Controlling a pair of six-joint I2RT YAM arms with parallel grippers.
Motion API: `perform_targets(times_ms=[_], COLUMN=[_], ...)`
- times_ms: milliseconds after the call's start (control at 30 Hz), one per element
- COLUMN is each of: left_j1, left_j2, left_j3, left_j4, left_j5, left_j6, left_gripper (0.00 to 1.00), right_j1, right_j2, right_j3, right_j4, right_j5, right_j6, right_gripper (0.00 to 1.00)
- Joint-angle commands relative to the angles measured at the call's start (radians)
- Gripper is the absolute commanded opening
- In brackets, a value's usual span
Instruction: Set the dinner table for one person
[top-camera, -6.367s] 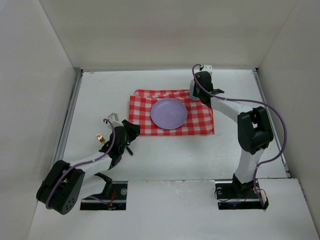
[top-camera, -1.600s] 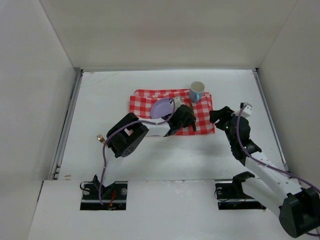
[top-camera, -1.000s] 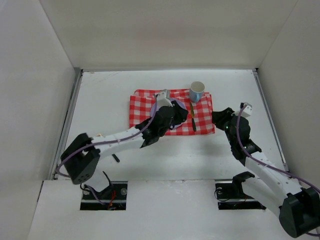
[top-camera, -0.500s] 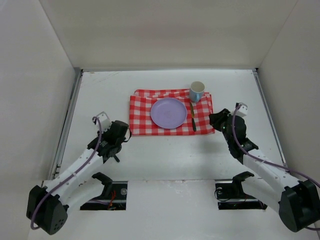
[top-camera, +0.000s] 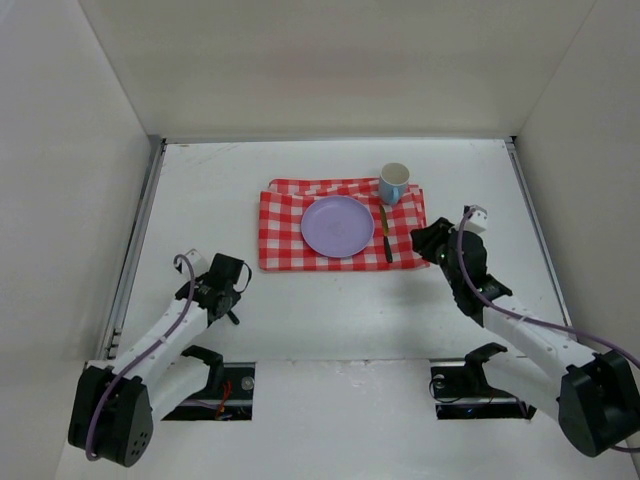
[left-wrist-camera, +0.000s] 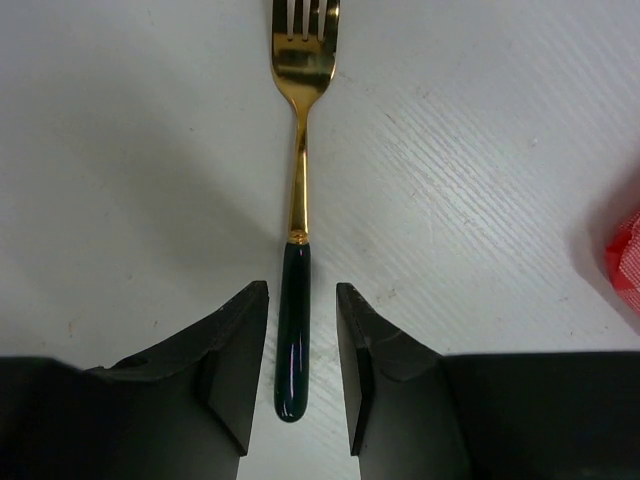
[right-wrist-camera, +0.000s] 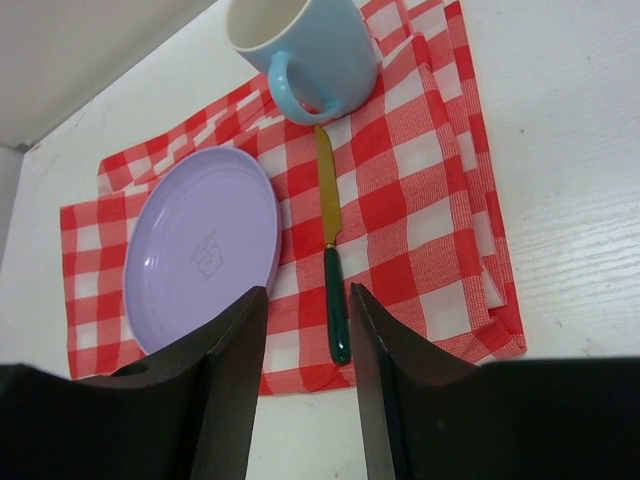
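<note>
Left arm: drawn back toward its base since half a second before, forearm folded low, left gripper (top-camera: 228, 292) now further from the cloth (top-camera: 280, 243), off its near-left corner. Right arm: little changed, its wrist edged slightly toward the cloth's right edge.

Dinner table (top-camera: 200, 190): white, lay under the cloth and reached beyond it on every side.

Left gripper (left-wrist-camera: 300, 292): pointed down at the tabletop; jaws parted narrowly, straddling the dark green handle of the fork (left-wrist-camera: 298, 200), a thin gap showing on each side, nothing gripped.

Right gripper (top-camera: 425, 240): hovered just off the cloth's right edge, aimed across it; in the wrist view (right-wrist-camera: 305, 295) jaws stood apart with nothing between them.

On the cloth:
- plate (top-camera: 338, 226), lilac, at the centre.
- knife (top-camera: 385, 232), right of the plate, gold blade toward the far edge.
- mug (top-camera: 394, 182), pale blue, at the far-right corner, handle toward the knife.

Hidden or unclear: fork tines were cut off at the top of the left wrist view; from above the fork was mostly under the gripper and barely showed. Mug rim was cropped in the right wrist view. A red sliver at the left wrist view's right edge appeared to be the cloth.
</note>
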Motion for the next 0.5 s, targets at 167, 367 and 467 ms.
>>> perform_targets(times_ms=[167,367,467], left_j1=[0.04,0.041,0.025], left_j2=[0.076,0.115,0.113], left_j3=[-0.054,-0.068,-0.063], left_j4=[0.107,0.168,0.203], left_j5=[0.08,0.12,0.128], left_j6=[-0.031,-0.033,0.001], left_gripper=[0.3,0.08,0.02], right_j1=[0.022,0.023,0.023], right_j2=[0.022,0.019,0.015], right_j3=[0.051,0.05,0.047], right_j4=[0.052,0.052,0.052], right_j5=[0.003,0.006,0.008], right_j6=[-0.015,-0.015,-0.015], right_gripper=[0.45,0.45,0.45])
